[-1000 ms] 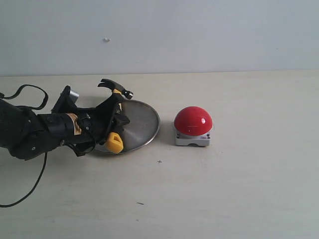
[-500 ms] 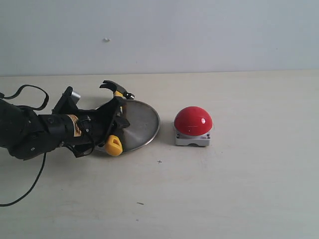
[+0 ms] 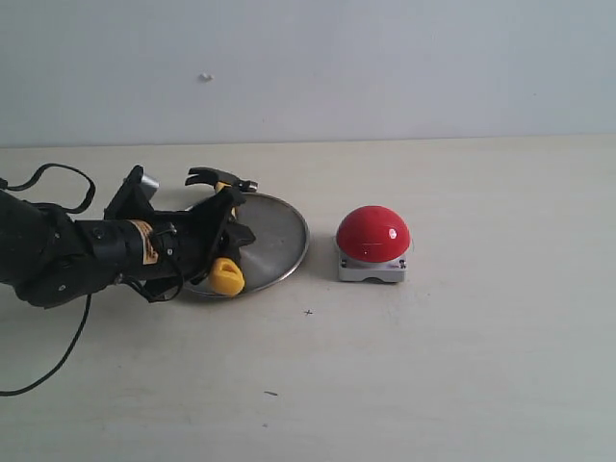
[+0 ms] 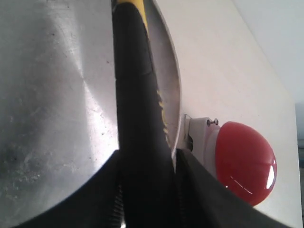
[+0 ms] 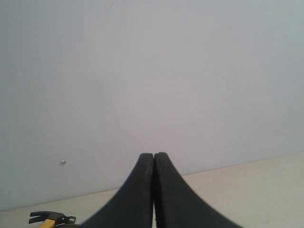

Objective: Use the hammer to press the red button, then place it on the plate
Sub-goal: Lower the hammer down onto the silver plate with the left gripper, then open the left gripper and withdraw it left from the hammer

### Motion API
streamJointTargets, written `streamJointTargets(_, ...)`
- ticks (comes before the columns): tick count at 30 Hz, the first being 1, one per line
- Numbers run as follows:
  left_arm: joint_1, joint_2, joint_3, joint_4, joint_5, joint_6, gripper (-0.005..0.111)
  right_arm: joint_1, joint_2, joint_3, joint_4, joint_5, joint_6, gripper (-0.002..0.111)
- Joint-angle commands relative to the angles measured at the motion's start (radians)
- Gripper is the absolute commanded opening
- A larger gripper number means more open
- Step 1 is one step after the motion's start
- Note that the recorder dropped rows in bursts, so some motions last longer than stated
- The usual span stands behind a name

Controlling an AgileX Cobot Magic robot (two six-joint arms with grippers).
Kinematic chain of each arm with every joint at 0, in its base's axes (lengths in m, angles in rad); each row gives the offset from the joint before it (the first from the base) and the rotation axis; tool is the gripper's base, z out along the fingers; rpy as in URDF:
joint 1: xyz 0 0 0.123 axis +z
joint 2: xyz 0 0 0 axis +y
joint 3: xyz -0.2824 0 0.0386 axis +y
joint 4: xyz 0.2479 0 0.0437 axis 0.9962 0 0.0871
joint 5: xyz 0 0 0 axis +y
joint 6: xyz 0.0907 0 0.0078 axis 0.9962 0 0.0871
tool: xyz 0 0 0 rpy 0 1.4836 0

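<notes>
Pale beige table [image 3: 462, 366] and the objects resting on it

A round plate [image 3: 274, 236] of dull silver metal lies left of centre; the red button [image 3: 373, 234], a glossy dome on a square grey-white base, stands just beside it on the right, apart from its rim. A thin black cable [image 3: 58, 361] curves over the near left corner, and small dark specks [image 3: 308, 312] mark the bare surface in front of the plate

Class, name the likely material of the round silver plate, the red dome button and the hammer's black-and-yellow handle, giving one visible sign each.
Round silver plate: probably brushed metal, going by its dull sheen and fine scratches.
Red dome button: likely glossy plastic, going by its smooth surface and sharp highlights.
Hammer's black-and-yellow handle: the black grip looks matte, perhaps rubber or plastic; the look leaves it open.
</notes>
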Motion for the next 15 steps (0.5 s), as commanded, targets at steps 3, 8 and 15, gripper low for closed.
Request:
streamJointTargets(3,-0.003,-0.007,-0.009,0.017,-0.002,0.008,0.034,-0.005,-0.005,0.005,-0.003,-0.006,-0.007,0.0)
streamJointTargets(8,-0.003,-0.007,-0.009,0.04,0.006,0.007,0.05,-0.005,-0.005,0.005,-0.003,-0.006,-0.007,0.0)
streamJointTargets(15,-0.001,-0.007,-0.009,0.09,0.006,-0.037,0.055,-0.005,-0.005,0.005,-0.003,-0.006,-0.007,0.0)
